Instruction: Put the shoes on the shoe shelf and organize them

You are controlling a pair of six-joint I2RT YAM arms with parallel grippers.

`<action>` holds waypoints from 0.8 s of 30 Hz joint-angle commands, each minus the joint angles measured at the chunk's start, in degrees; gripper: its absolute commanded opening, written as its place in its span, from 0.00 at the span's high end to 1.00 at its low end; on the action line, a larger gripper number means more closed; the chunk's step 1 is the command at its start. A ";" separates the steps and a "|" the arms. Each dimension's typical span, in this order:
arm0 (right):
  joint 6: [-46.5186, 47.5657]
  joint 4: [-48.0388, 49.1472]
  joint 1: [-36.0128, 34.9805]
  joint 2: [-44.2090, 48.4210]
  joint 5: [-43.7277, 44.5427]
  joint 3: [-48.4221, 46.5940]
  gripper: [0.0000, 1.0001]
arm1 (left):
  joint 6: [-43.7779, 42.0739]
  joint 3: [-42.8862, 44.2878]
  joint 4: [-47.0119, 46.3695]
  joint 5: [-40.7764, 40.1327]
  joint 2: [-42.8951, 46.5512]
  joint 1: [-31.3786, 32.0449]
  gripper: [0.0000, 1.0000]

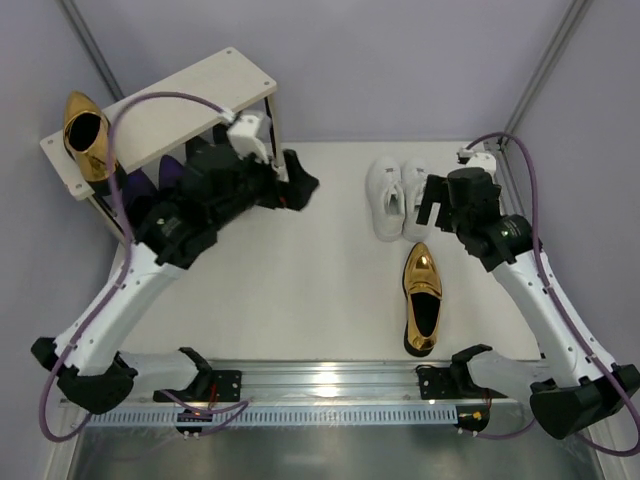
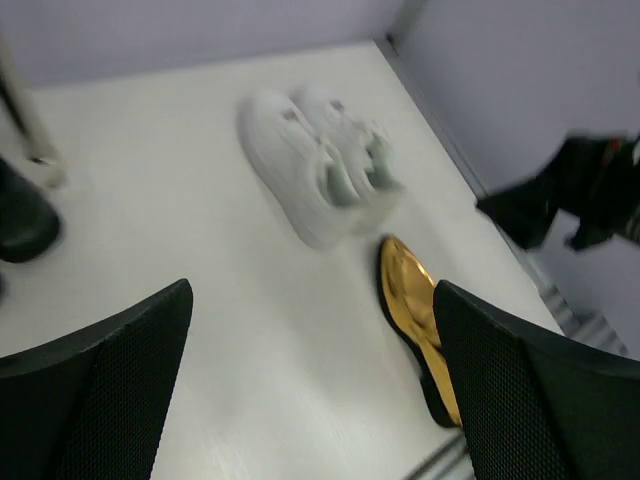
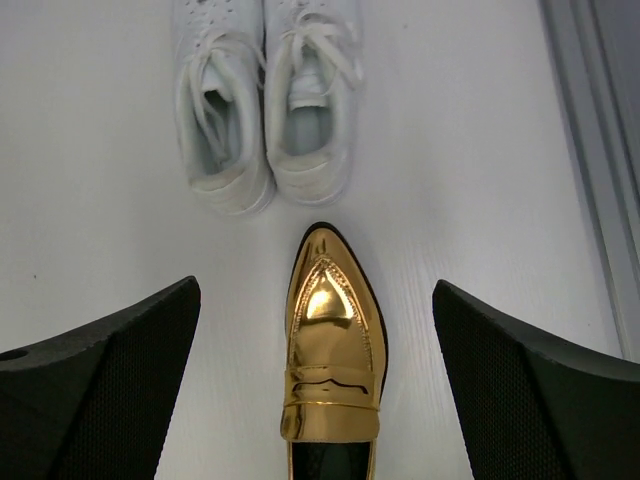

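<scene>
- From above, the shoe shelf (image 1: 165, 115) stands at the far left of the table (image 1: 300, 290). One gold loafer (image 1: 88, 135) sits on the left end of its top board, and the purple shoes (image 1: 165, 172) are on the tier below.
- The left hand (image 1: 298, 186) hangs just right of the shelf, released and empty. The right hand (image 1: 433, 203) is spread wide beside the white sneakers (image 1: 400, 195), gripping nothing. The second gold loafer (image 1: 423, 298) lies on the table near them.
- From the left wrist, its fingers (image 2: 100, 390) stand far apart over bare table. The blurred sneakers and the second loafer lie ahead, with a black shoe (image 2: 22, 220) at the left edge.
- From the right wrist, its spread fingers (image 3: 100, 390) flank the second loafer without touching it. The loafer's toe points at the sneakers' heels, with a gap between.
</scene>
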State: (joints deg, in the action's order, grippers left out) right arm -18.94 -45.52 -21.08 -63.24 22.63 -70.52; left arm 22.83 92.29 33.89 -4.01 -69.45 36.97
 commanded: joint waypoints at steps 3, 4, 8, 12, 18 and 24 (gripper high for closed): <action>-4.78 -4.83 9.90 -0.92 -5.64 3.09 0.02 | 8.45 -12.63 -8.47 -0.47 -4.37 14.17 0.00; -4.97 -4.76 13.40 -1.18 -8.37 5.20 0.02 | 9.07 -13.36 -9.18 -0.99 -4.81 15.40 0.00; -5.23 -2.92 14.75 -0.83 -15.15 16.09 0.02 | 10.48 -14.33 -8.75 -3.02 -6.13 19.54 0.00; -5.49 -2.47 14.67 -2.76 -21.92 20.59 0.02 | 11.62 -15.82 -8.67 -4.42 -5.52 19.89 0.00; -2.86 -1.86 14.58 -1.71 -30.00 25.52 0.02 | 13.20 -20.30 -9.19 -6.01 -2.98 19.98 0.00; -1.54 -1.50 13.17 -4.52 -32.65 26.66 0.02 | 14.52 -22.50 -9.72 -5.92 -2.18 20.42 0.00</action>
State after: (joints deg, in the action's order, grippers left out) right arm -21.91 -47.53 -6.96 -66.85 -6.68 -44.23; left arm 35.94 70.61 26.76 -8.82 -73.38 56.95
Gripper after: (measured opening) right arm 0.976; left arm 0.996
